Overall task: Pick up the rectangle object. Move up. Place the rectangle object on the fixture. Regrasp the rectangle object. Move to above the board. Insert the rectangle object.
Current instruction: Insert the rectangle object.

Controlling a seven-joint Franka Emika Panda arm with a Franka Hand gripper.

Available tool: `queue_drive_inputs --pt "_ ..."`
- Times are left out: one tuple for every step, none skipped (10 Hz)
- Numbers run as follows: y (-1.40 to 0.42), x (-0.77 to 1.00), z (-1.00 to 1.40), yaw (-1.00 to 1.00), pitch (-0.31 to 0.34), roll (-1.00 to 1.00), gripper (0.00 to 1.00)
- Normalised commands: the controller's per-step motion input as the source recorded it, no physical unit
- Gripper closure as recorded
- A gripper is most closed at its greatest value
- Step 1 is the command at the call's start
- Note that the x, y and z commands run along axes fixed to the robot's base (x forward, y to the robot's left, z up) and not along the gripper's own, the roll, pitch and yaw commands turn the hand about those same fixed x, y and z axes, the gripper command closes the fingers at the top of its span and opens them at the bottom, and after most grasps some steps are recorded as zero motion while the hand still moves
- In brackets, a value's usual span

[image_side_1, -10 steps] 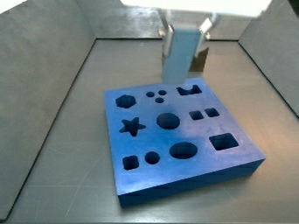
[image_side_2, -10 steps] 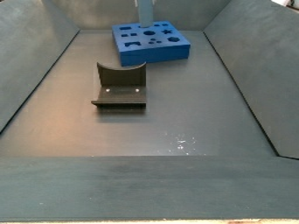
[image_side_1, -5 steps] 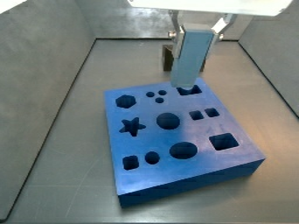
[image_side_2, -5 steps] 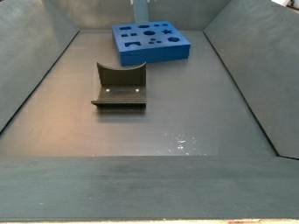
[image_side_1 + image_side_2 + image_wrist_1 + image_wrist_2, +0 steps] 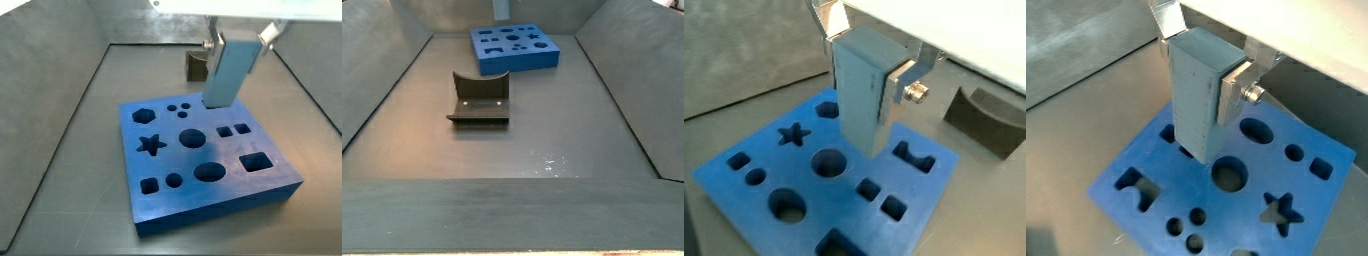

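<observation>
Rectangle object (image 5: pixel 233 72) in tool (image 5: pixel 865 70) above board (image 5: pixel 207 150)

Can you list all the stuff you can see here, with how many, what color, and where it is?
board: one, royal blue, full of shaped holes (a star, circles, squares and more), lying flat on the grey floor near the far end in a side view.
rectangle object: one, pale light blue, a long plain block held upright above the board, its lower end just over the board's top; in a side view it leans a little.
fixture: one, dark brown, L-shaped with a base plate, standing alone on the floor, apart from the board and nothing on it.
floor and walls: grey, all around everything.
gripper: one, silver plates, above the board, shut on the top part of the rectangle object.
</observation>
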Motion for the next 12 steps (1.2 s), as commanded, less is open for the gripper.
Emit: queue_drive_inputs --pt "-0.39 0.56 -0.07 0.07 0.406 0.87 1.00" --pt "-0.43 0.53 -0.07 0.05 0.377 0.90 1.00" --pt "-0.43 0.52 -0.03 0.04 0.354 0.93 1.00" --pt "-0.45 0.45 -0.02 0.07 0.326 0.93 1.00" --pt "-0.55 0.45 -0.03 0.00 0.311 0.96 1.00" --pt "-0.49 0.47 -0.06 0.04 0.383 0.84 1.00" --pt "-0.05 0.30 -0.07 0.03 0.226 0.09 1.00" --pt "0.00 0.32 -0.08 0.04 0.191 0.06 1.00" --pt "0.09 0.84 -0.24 0.10 0.694 -0.07 1.00" --pt "0.09 0.82 -0.28 0.09 0.734 -0.09 1.00" --pt "0.09 0.82 -0.28 0.09 0.731 -0.08 1.00" --pt "0.05 0.84 -0.20 0.09 0.706 -0.02 1.00"
